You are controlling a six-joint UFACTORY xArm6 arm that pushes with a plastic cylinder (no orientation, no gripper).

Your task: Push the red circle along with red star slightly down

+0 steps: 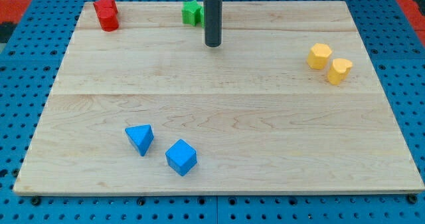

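Two red blocks sit together at the board's top left corner: the red star (104, 7) behind and the red circle (109, 21) just below it, touching. My tip (212, 44) is on the board at the top centre, well to the right of the red blocks and just right of and below a green block (192, 12). The rod's shaft hides most of a second green block.
A yellow hexagon (319, 55) and a yellow heart (339, 70) sit together at the right. A blue triangle (140, 139) and a blue cube (180, 157) sit at the lower left. The wooden board (226, 117) lies on a blue pegboard surface.
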